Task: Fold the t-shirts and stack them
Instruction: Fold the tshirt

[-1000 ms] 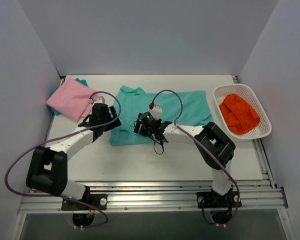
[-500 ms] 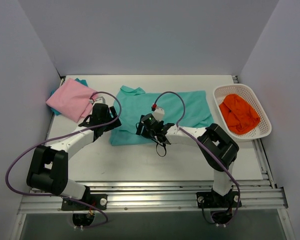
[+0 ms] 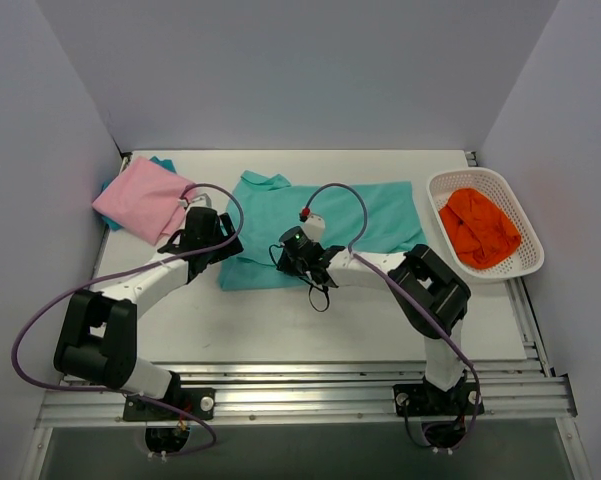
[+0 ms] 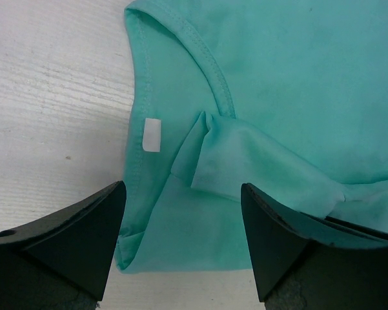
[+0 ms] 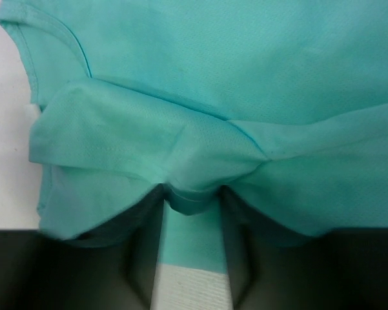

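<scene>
table [image 3: 280,330]: white, both arms reach in from the near edge.
teal t-shirt [image 3: 380,215]: biggest item, lies spread mid-table toward the far side, collar at the far left, mostly flat. its near-left part is rumpled, with a loose fold raised up.
pink t-shirt [image 3: 140,198]: folded into a rough square at the far left corner, well apart from the basket. a bit of teal cloth [image 3: 163,161] sticks out from under its far edge, can't tell what it is.
basket [image 3: 485,173]: white plastic lattice, oval, at the right edge of the table, just beside the teal t-shirt's right end. it holds one crumpled orange cloth [image 3: 477,225], which fills most of the bottom.
left gripper [image 4: 181,213]: at the teal t-shirt's left edge, jaws wide apart. they straddle the hem and the raised fold and clamp nothing.
right gripper [image 5: 190,213]: over the near edge of the teal t-shirt, near its middle. jaws are drawn in on a bunched ridge of the cloth, and the wrinkles run into the pinch point, so it reads as gripping the shirt.
label [image 4: 152,134]: small white tag on the teal t-shirt's hem, just ahead of the left gripper.
</scene>
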Tool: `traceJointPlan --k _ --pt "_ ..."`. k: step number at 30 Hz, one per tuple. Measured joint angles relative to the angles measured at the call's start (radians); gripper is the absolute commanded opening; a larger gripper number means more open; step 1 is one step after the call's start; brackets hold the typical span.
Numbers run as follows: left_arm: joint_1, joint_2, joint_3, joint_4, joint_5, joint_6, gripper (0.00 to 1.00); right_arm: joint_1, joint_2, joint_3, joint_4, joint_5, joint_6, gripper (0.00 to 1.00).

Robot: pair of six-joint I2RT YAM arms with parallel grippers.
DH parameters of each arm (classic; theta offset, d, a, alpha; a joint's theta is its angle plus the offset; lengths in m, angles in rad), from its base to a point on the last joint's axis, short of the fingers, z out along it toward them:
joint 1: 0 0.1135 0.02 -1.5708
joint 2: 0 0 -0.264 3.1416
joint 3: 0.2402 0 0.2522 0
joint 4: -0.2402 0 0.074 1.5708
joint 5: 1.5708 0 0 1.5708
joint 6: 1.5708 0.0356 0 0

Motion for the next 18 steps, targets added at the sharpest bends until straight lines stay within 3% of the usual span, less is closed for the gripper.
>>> traceJointPlan --k 3,18 --pt "0.000 0.005 0.000 0.000 0.000 0.000 0.80 0.000 0.000 0.000 0.000 -0.002 0.001 0.00" --pt "0.000 0.018 0.000 0.004 0.000 0.006 0.80 -0.064 0.008 0.117 -0.045 -0.003 -0.033 0.00"
